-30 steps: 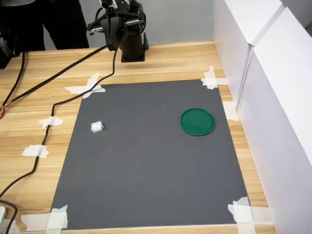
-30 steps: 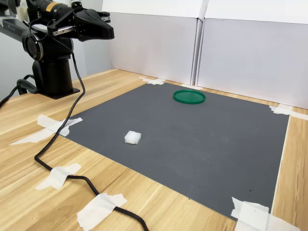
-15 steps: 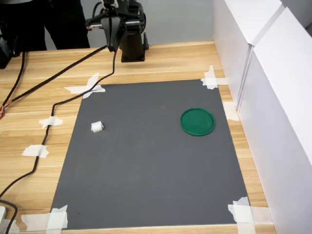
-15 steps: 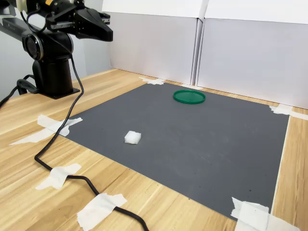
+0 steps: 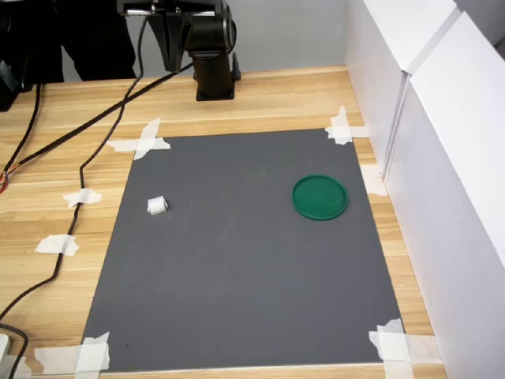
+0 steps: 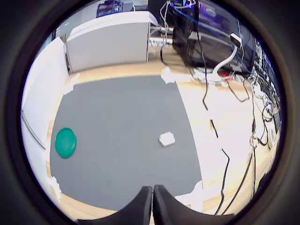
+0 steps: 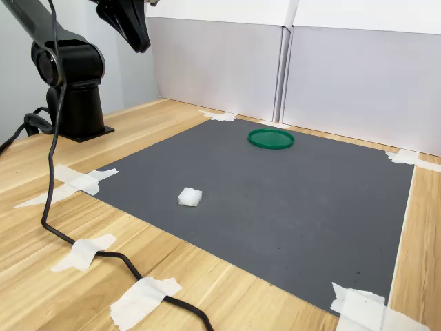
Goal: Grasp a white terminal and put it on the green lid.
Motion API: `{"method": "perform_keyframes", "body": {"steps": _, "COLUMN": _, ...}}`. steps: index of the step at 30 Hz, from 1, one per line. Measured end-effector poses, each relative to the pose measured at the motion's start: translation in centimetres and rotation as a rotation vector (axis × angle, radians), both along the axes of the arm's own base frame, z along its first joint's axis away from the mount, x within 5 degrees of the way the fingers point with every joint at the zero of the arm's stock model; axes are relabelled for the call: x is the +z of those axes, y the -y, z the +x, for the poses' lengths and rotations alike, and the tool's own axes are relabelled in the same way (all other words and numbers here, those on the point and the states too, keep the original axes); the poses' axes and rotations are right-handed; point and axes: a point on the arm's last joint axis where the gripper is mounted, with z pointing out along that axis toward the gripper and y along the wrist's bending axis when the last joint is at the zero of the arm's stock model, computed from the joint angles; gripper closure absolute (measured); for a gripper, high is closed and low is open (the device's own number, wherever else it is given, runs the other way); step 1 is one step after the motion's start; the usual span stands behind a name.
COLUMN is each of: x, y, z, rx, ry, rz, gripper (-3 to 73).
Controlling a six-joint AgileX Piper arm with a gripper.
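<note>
One white terminal (image 5: 157,206) (lone) well apart from green lid (image 5: 319,197)

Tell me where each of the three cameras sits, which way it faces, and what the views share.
First exterior view: high, opposite the arm's base, looking down the grey mat; the gripper hangs at the top edge.
Second exterior view: low at a table corner, facing the white panels; base at the second exterior view's left.
Wrist view: on the arm, high up, looking down the mat; shut gripper tips show.
Shared: all three show the white terminal and the green lid, far apart.
</note>
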Motion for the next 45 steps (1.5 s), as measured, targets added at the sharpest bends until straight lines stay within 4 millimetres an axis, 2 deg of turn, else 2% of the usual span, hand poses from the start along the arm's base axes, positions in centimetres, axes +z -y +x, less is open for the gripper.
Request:
{"method": "perform_keyframes", "body": {"steps": 6, "x": -0.4, "y": 0.0, "z": 2.9, "rx": 0.055, "ry": -0.133, "rz": -0.044, "gripper": 71.1}}
{"method": "perform_keyframes", "body": {"steps": 14, "x": -1.8, "y": -0.5, "z": 6.1, "rx": 0.254, "ry": -0.361, "rz": -0.082, "gripper": 70.9}}
{"method": "perform_keyframes", "body": {"steps": 18, "x": -2.0, "y": -0.6, "z": 7.9, "rx": 0.274, "ry": -0.407, "rz": -0.082, "gripper": 66.4}}
{"method": "perform_keyframes", "body": {"steps": 23, "x": -2.3, "y": -0.5, "z": 10.5, "rx": 0.305, "ry": -0.445, "rz": -0.094, "gripper": 50.7}}
{"method": "perform_keyframes", "body": {"steps": 29, "x": -3.8, "y": -0.4, "z": 13.0, "rx": 0.342, "ry": -0.495, "rz": -0.106, "gripper": 20.6}}
{"method": "perform_keyframes", "body": {"steps": 33, "x": -4.9, "y": 1.6, "z": 14.0, "rx": 0.273, "ry": -0.498, "rz": -0.084, "gripper": 5.9}}
{"method": "perform_keyframes", "body": {"steps": 38, "x": -6.1, "y": 4.3, "z": 15.0, "rx": 0.244, "ry": -0.474, "rz": -0.113, "gripper": 1.4}}
{"method": "perform_keyframes", "body": {"steps": 45, "x": -8.9, "y": 5.1, "z": 16.7, "rx": 0.295, "ry": -0.519, "rz": -0.13, "gripper": 1.5}}
